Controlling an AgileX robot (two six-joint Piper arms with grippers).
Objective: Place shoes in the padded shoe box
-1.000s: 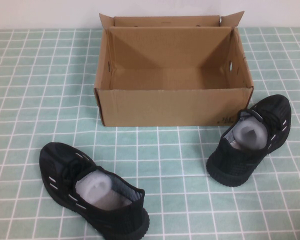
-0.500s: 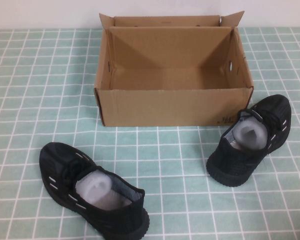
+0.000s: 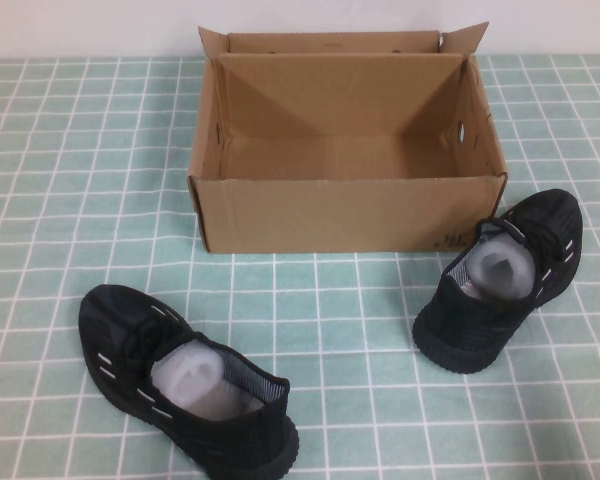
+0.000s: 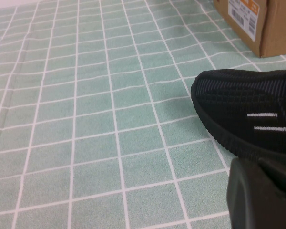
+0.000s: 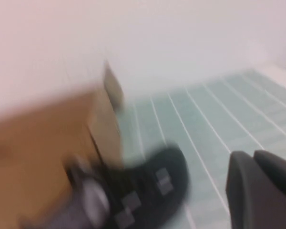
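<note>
The brown cardboard shoe box point(image 3: 345, 212) stands open and empty at the middle back of the table. One black knit sneaker point(image 3: 180, 385) lies at the front left, white paper inside. The other sneaker point(image 3: 505, 280) stands by the box's front right corner. Neither gripper shows in the high view. In the left wrist view my left gripper point(image 4: 257, 162) is shut and empty, close to the left sneaker's toe point(image 4: 243, 114). In the blurred right wrist view my right gripper point(image 5: 252, 153) is shut and empty, beside the right sneaker point(image 5: 148, 186) and the box point(image 5: 43, 138).
A green cloth with a white grid point(image 3: 70, 200) covers the table. A pale wall point(image 3: 80, 25) runs along the back. The box's corner with a barcode label point(image 4: 243, 16) shows in the left wrist view. Open cloth lies between the two shoes.
</note>
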